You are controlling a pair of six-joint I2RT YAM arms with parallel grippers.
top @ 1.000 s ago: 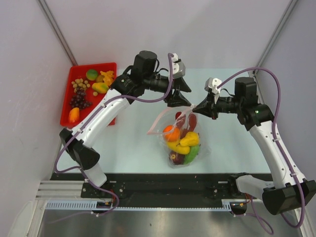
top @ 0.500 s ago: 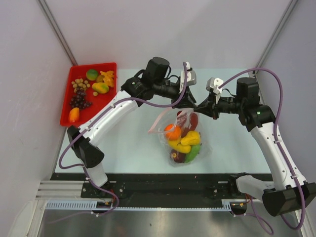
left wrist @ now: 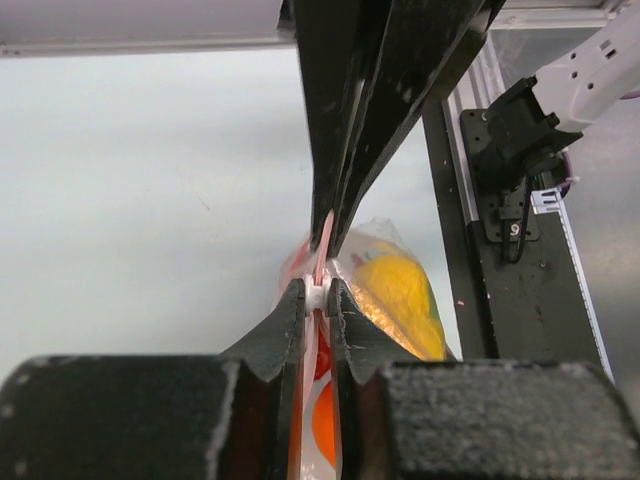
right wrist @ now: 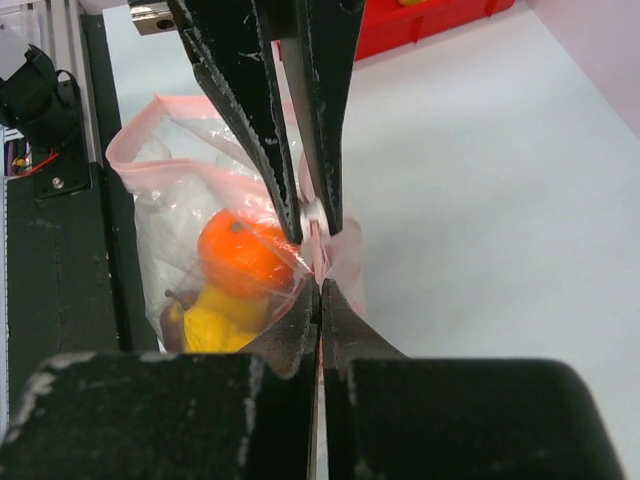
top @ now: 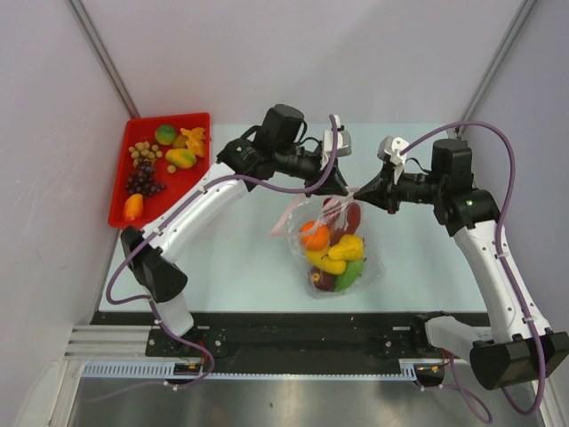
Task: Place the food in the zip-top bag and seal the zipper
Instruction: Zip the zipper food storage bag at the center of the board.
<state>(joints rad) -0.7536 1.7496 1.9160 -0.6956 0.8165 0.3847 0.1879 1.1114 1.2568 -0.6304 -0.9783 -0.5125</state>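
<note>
Zip-top bag (top: 336, 245), long axis near-to-far, zipper (top: 286, 218) at far end

Even, bright overhead light left only faint, soft shadows on the pale surface (top: 240, 267), the top view was sharp, and both wrist views showed the nearest fingers (left wrist: 275, 340) dark and blurred.

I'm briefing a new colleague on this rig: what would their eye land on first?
The clear zip-top bag at mid-table, stuffed with bright toy food. The left gripper and right gripper both pinch its top edge, tip to tip. A red tray of leftover fruit sits at the far left.
</note>
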